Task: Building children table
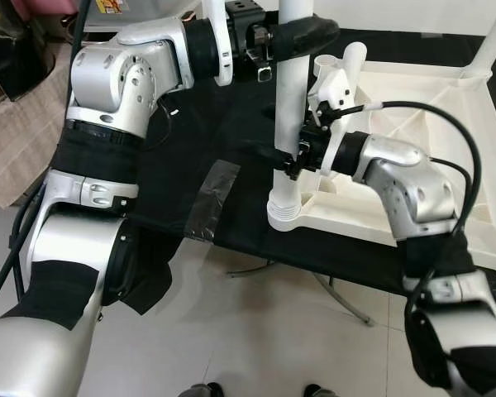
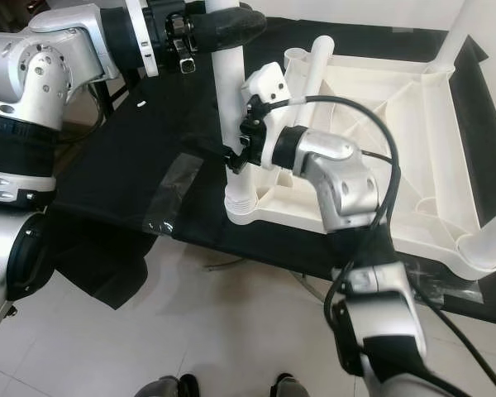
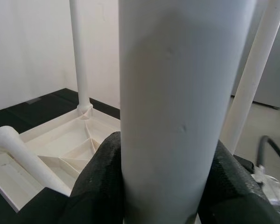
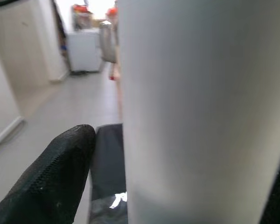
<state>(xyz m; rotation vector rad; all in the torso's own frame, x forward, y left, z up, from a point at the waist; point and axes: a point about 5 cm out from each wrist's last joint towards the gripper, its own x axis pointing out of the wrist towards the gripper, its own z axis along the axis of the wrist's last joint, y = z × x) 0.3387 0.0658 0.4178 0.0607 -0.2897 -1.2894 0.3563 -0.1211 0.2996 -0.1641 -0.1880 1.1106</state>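
Both eye views look steeply down from the robot's head, sharing the upright white leg (image 1: 291,124) near frame centre and the upturned white tabletop (image 1: 413,107) in the upper right, the right eye's frame shifted sideways. The left wrist view sits very close against that leg, facing along its black fingers (image 3: 100,182) toward the tabletop and a wall. The right wrist view, equally close, faces past the leg down a hallway.

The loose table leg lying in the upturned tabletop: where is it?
The loose leg leans in the tabletop's far corner, just behind the upright leg the left hand holds.

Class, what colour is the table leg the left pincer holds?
White table leg, clearest in left eye view.
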